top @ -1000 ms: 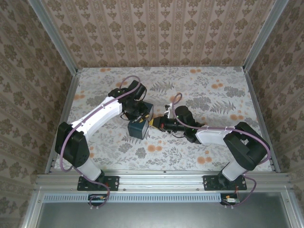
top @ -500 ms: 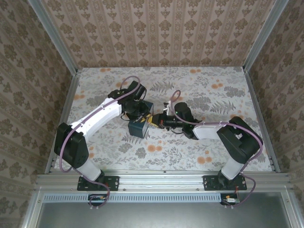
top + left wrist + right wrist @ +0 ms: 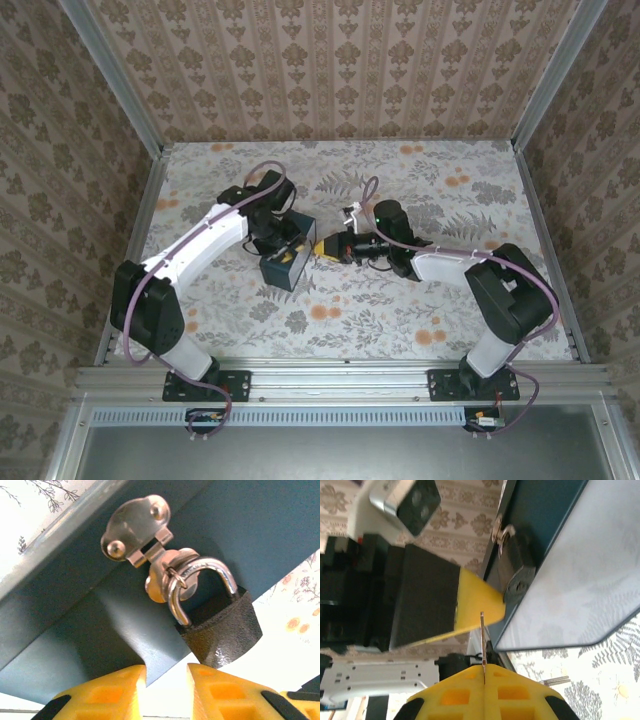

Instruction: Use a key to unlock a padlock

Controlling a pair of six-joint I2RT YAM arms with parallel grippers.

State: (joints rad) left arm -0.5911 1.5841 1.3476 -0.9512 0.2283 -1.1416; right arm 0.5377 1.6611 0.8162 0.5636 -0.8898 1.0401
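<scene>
The right gripper has its two yellow, square-pocketed fingers pressed together on the slim metal key, which shows edge-on as a thin sliver standing straight out ahead of the fingertips. Just beyond the key's tip, and a little to the right in the right wrist view, hangs the black, rough-textured padlock, its underside turned toward this gripper. Key and lock are near each other but apart, and the blade is not yet in the keyhole. The padlock hangs against the side of the dark blue painted box, whose pale, glossy face spreads farther off on that same side. The left gripper has its yellow fingers spread, with a bare gap between them and nothing clasped. The lower edge of the box lies just ahead of its fingertips. The padlock sits ahead of the finger on the right of the left wrist view, its curved silver shackle threaded through the bright metal hasp riveted to the box. Both legs of the shackle run into the lock body. Seen from the right wrist, one yellow finger of the left gripper lies right beside the padlock; whether they touch cannot be told. From overhead, the two grippers face each other at the box on the flower-patterned table.
</scene>
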